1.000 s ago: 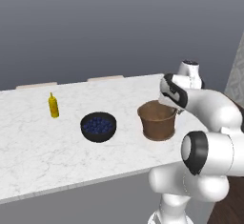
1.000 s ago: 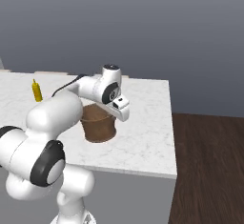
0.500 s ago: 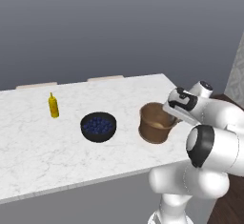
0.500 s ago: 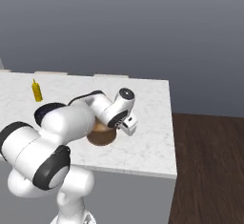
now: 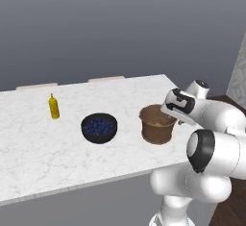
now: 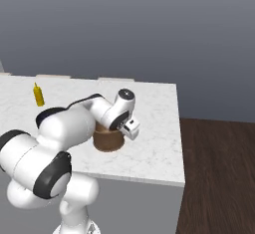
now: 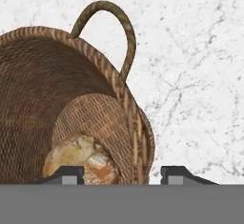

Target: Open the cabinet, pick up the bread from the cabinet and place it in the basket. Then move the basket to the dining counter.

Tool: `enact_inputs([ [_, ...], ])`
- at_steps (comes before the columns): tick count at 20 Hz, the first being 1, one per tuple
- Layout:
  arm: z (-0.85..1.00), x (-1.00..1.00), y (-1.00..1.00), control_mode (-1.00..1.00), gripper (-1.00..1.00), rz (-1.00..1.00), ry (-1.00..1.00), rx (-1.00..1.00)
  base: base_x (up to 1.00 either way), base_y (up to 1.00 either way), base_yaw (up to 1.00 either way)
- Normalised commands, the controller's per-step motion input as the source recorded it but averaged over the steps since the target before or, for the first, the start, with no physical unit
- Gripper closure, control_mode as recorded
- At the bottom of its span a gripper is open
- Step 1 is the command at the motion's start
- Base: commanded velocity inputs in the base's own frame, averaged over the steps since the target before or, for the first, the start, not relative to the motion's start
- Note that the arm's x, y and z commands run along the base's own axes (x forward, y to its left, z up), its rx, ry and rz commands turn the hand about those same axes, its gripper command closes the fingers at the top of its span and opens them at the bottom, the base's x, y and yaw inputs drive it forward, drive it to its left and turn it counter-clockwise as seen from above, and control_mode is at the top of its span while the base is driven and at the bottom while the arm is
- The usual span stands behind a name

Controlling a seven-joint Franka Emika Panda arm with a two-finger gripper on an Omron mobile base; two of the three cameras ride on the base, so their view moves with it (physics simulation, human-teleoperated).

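Note:
The round brown woven basket stands on the white marble dining counter near its right end. In the hand view I look into the basket, whose loop handle arches at the top. The golden-brown bread lies on its bottom. My gripper hangs at the basket's right rim and is open, its two dark fingertips wide apart with the rim between them. The cabinet is out of view.
A dark bowl of blueberries sits left of the basket, and a yellow bottle stands further left. The counter's right edge is close to the basket, with dark wood floor beyond it.
My hand has come down at the basket's right rim and the forearm has swung lower. The basket sank slightly a second ago and has stayed still since.

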Motion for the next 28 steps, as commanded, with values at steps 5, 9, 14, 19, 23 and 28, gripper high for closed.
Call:
enact_inputs([
  [5,0.47,0.04,0.15,-1.00,-1.00,0.00,0.17,-0.16,0.00,0.00,0.00],
  [9,0.85,-0.01,0.02,-1.00,-1.00,0.00,0.14,-0.17,0.00,0.00,0.00],
  [14,0.88,-0.58,0.13,-1.00,-1.00,0.02,0.05,-0.08,0.00,0.00,0.00],
  [19,0.44,-1.00,0.37,-1.00,-1.00,0.10,-0.06,-0.07,0.00,0.00,0.00],
  [23,0.33,-1.00,0.50,-1.00,-1.00,0.16,-0.14,-0.11,0.00,0.00,0.00],
  [28,0.58,-0.47,0.63,-1.00,-1.00,0.19,0.04,-0.08,0.00,0.00,0.00],
])
